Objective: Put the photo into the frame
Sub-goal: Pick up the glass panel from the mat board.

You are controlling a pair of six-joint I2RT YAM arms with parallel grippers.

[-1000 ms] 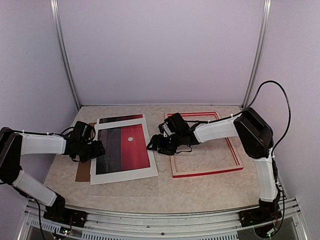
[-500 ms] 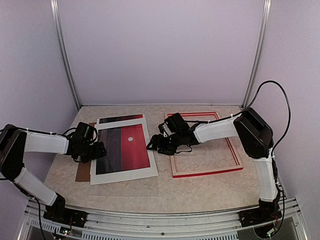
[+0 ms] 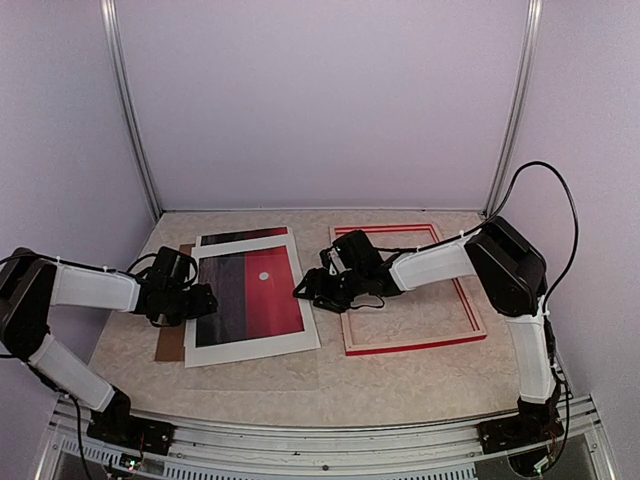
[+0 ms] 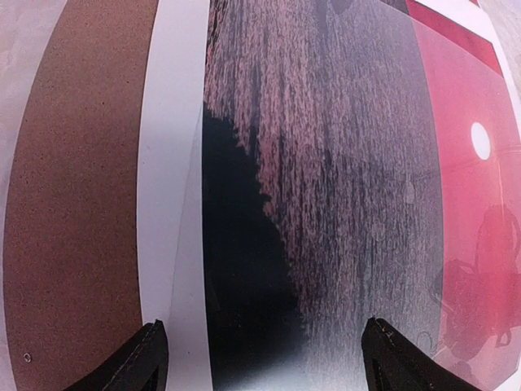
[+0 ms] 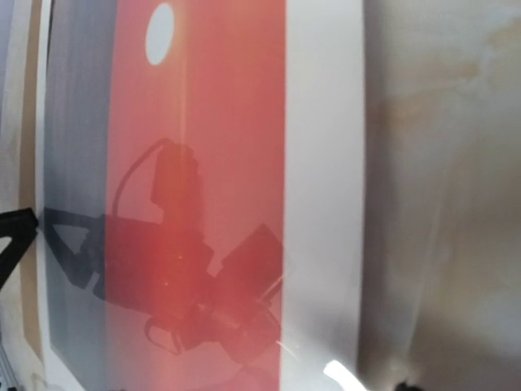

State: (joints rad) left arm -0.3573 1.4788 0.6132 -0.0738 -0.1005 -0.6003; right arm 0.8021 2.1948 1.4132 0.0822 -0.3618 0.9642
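The photo [image 3: 255,295], dark on its left half and red with a white dot on its right, lies flat at left-centre under a white mat [image 3: 255,346]. The red frame [image 3: 415,345] lies empty to its right. My left gripper [image 3: 203,300] is low at the mat's left edge, open. Its fingertips [image 4: 146,362] straddle the mat's white border [image 4: 175,163] and the dark part of the photo [image 4: 342,163]. My right gripper [image 3: 303,291] hovers at the mat's right edge, jaws apart and holding nothing. The right wrist view shows the glossy red photo [image 5: 203,122] and the mat [image 5: 321,163].
A brown backing board [image 3: 170,343] pokes out from under the mat's left side and fills the left of the left wrist view [image 4: 81,204]. A dark-and-red strip [image 3: 243,237] shows beyond the mat's far edge. Purple walls and metal posts enclose the table.
My left gripper has moved a little to the right. The mat, photo and brown board have shifted slightly right with it. The right gripper has stayed almost in place.
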